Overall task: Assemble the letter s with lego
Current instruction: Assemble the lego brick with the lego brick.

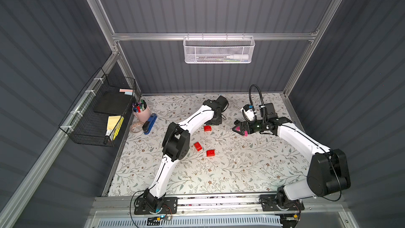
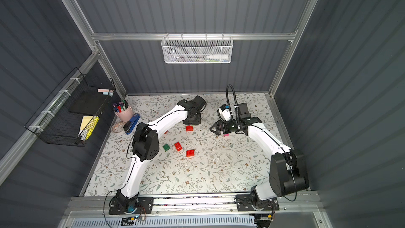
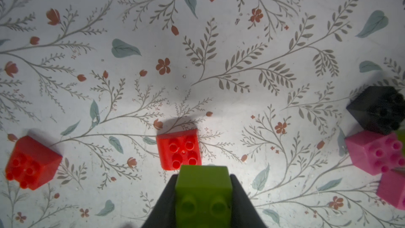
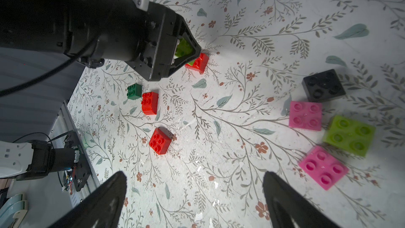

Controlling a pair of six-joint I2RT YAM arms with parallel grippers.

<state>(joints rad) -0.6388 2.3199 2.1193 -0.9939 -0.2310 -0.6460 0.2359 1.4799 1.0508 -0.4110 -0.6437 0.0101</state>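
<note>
Bearings: twelve o'clock is the back wall, as the top views look at it.

Left gripper (image 3: 203, 176): jaws clamped on a lime green brick (image 3: 203, 194), one finger on each side. It hangs low over the back-centre of the floral table (image 1: 241, 167).

Right under its tip is a red brick (image 3: 178, 149), studs up. The held brick overhangs the red one's near edge. Touching or a hair above, I can't tell. In both top views this red brick pokes out at the gripper's seven o'clock.

Further out at seven o'clock are a longer red brick (image 4: 150, 103) and a square red brick (image 4: 160, 141), near each other but apart. A dark green brick (image 4: 134, 92) sits just beside the longer one, at its nine o'clock.

Right gripper (image 4: 195, 180): at the left gripper's three o'clock, pointing toward nine. Its jaws are spread wide with nothing between them.

Close by it is a loose cluster, all studs up:
- black brick (image 4: 323, 85)
- pink brick (image 4: 305, 116)
- second lime green brick (image 4: 349, 135)
- second pink brick (image 4: 323, 167)

They are packed close. Whether any touch, I can't tell. From above, only a sliver of pink shows under the gripper.

At the table's nine o'clock edge are a pink cup of pens (image 1: 142, 111), a blue stapler (image 1: 150, 123) and a tape roll (image 1: 136, 127).
</note>
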